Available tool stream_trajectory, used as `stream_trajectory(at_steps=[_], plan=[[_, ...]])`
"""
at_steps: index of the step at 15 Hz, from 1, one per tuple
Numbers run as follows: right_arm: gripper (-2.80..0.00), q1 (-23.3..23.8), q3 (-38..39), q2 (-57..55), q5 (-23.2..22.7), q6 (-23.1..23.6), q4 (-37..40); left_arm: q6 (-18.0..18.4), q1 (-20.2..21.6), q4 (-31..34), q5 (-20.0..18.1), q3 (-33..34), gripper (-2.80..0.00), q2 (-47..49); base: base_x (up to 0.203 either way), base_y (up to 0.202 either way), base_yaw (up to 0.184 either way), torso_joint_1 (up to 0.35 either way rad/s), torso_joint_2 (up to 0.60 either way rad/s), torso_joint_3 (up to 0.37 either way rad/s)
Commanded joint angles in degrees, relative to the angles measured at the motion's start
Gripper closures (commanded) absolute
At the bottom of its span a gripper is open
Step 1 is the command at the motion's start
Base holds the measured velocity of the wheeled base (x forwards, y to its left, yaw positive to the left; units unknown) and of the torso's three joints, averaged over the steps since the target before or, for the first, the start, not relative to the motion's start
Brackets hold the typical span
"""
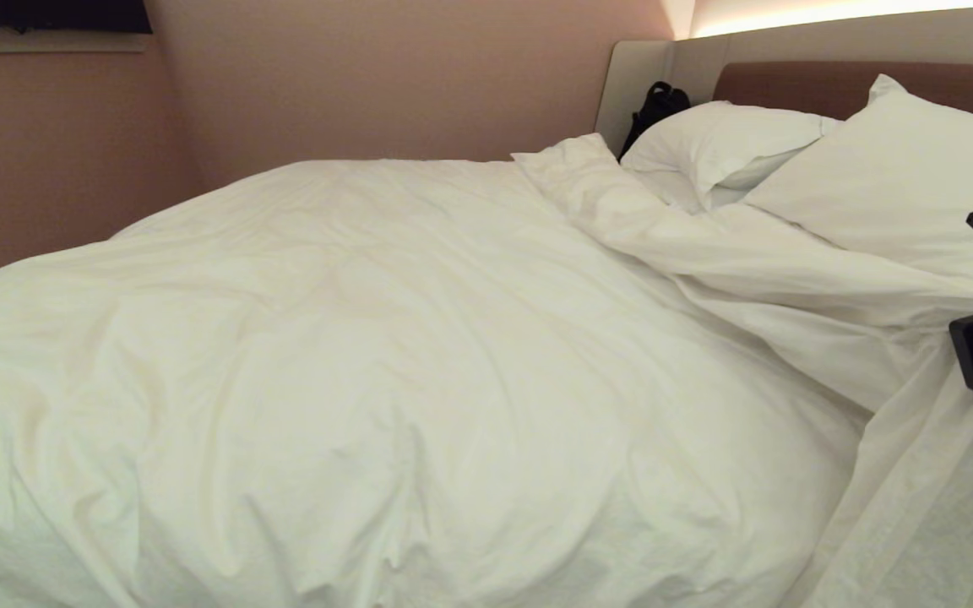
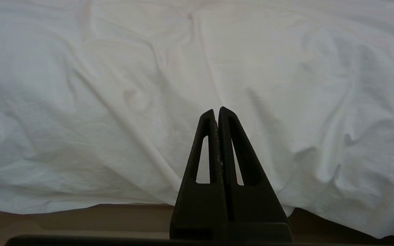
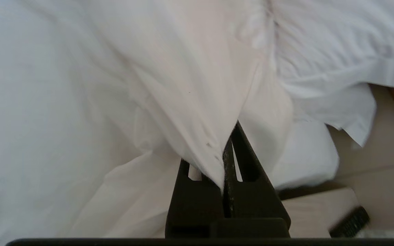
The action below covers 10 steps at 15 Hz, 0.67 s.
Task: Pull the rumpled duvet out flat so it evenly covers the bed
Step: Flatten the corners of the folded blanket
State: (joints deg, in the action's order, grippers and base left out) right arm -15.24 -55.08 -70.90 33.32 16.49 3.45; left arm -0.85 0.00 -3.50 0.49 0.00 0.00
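Right pincer clamping duvet fold, seen only by wrist, left pincer clenched empty

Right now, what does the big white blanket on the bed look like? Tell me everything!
The duvet is big, puffy and plain white, in creased cotton-looking cloth. It lies heaped over most of the bed, with wrinkles everywhere. Near the pillows its top edge is folded back in a rumpled ridge. The right pincer is shut on a fold of its cloth, drawing it into tight pleats at the bed's right side. The left pincer is shut and empty, pointing at the duvet's hanging side without gripping it.
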Motion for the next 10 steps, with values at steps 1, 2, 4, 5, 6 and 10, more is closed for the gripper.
stream_trajectory(at_steps=[1,2,4,5,6,10], plan=[[0.00,-4.02,1.02,1.93,0.16,-0.04,0.12,-0.07,0.00,-0.06,0.04,0.00,0.00,0.00,0.000,0.000,0.000,0.000,0.00,0.000],[0.00,-6.40,1.61,1.92,0.05,-0.22,0.17,-0.03,0.00,-0.10,0.04,0.00,0.00,0.00,0.000,0.000,0.000,0.000,0.00,0.000],[0.00,-9.97,2.20,1.75,-1.16,-1.23,0.67,-0.03,0.04,-0.02,0.04,0.00,0.00,0.00,0.000,0.000,0.000,0.000,0.00,0.000],[0.00,-11.59,2.25,1.85,-1.95,-2.08,1.34,-0.03,0.01,-0.03,0.04,0.00,0.00,0.00,0.000,0.000,0.000,0.000,0.00,0.000],[0.00,-12.55,2.26,2.22,-2.53,-2.70,2.00,-0.05,0.00,-0.02,0.04,0.00,0.00,0.00,0.000,0.000,0.000,0.000,0.00,0.000],[0.00,-21.86,2.57,6.35,-3.94,-4.01,9.60,-0.03,0.00,-0.10,0.04,0.00,0.00,0.00,0.000,0.000,0.000,0.000,0.00,0.000]])
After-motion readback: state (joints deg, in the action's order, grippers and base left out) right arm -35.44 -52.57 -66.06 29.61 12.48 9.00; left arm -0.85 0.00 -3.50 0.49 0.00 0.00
